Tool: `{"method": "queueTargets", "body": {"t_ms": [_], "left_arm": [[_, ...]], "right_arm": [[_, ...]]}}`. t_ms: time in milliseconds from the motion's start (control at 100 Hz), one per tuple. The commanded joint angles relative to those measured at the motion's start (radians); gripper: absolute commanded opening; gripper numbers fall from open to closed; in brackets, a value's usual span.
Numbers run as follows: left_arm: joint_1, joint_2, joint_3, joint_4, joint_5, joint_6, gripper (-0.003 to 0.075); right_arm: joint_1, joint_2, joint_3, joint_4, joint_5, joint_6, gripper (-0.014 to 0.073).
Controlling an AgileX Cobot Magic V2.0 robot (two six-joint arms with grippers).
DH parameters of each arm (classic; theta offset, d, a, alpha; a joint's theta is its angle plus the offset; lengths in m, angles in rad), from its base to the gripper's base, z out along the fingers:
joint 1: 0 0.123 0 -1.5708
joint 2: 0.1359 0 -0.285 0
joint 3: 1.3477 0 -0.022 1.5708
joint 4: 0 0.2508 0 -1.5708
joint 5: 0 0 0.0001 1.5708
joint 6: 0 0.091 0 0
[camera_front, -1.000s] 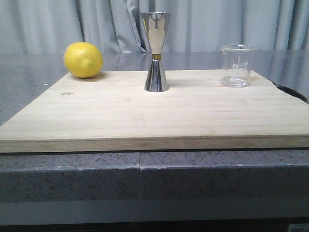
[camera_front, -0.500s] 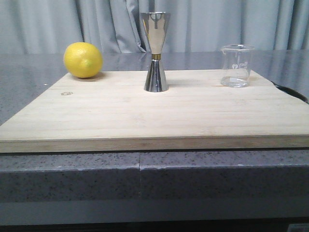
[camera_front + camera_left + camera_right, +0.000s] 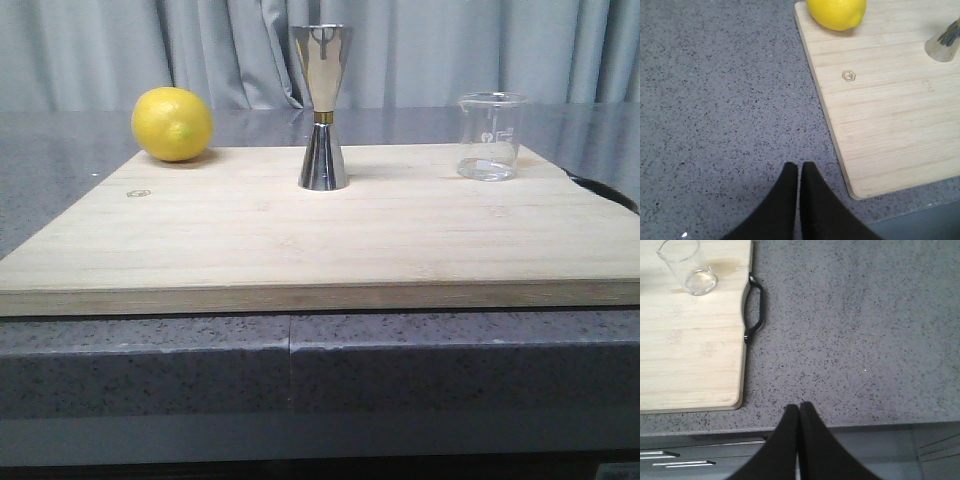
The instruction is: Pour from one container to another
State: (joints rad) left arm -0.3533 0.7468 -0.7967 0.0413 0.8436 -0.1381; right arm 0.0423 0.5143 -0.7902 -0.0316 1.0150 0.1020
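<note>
The clear glass beaker (image 3: 490, 136) stands upright at the back right of the wooden board (image 3: 320, 240); it shows too in the right wrist view as the beaker (image 3: 687, 267). The steel jigger (image 3: 322, 108) with a gold waist band stands upright at the board's back middle, and its base is the jigger (image 3: 945, 44) seen from the left wrist. My left gripper (image 3: 800, 167) is shut and empty over the grey counter, left of the board. Over the counter's front edge, right of the board, my right gripper (image 3: 800, 406) is shut and empty. Neither gripper appears in the front view.
A yellow lemon (image 3: 172, 123) lies at the board's back left corner, seen as the lemon (image 3: 836, 12) from the left wrist. The board has a black handle (image 3: 754, 310) on its right side. Speckled grey counter (image 3: 855, 330) surrounds the board. Curtains hang behind.
</note>
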Motion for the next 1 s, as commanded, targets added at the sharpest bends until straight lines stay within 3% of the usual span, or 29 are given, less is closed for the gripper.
{"method": "queueTargets", "body": {"t_ms": [0,330,700,910,990], "left_arm": [[-0.004,-0.004,-0.024,0.003,-0.07,-0.011,-0.0021],[0.001,-0.073,0.073,0.008,-0.12,-0.011,-0.0021],[0.26,-0.548,0.586,0.034,-0.599,-0.011,-0.002],[0.295,-0.766,0.762,0.027,-0.703,-0.011,-0.0021],[0.295,-0.773,0.816,-0.027,-0.793,0.061,-0.0021]], "right_arm": [[-0.001,0.002,-0.033,-0.017,-0.067,-0.009,-0.0067],[-0.001,0.002,-0.033,-0.017,-0.067,-0.009,-0.0067],[-0.001,0.002,-0.033,-0.017,-0.067,-0.009,-0.0067],[-0.001,0.002,-0.033,-0.017,-0.065,-0.009,-0.0067],[-0.001,0.002,-0.033,-0.017,-0.065,-0.009,-0.0067]]}}
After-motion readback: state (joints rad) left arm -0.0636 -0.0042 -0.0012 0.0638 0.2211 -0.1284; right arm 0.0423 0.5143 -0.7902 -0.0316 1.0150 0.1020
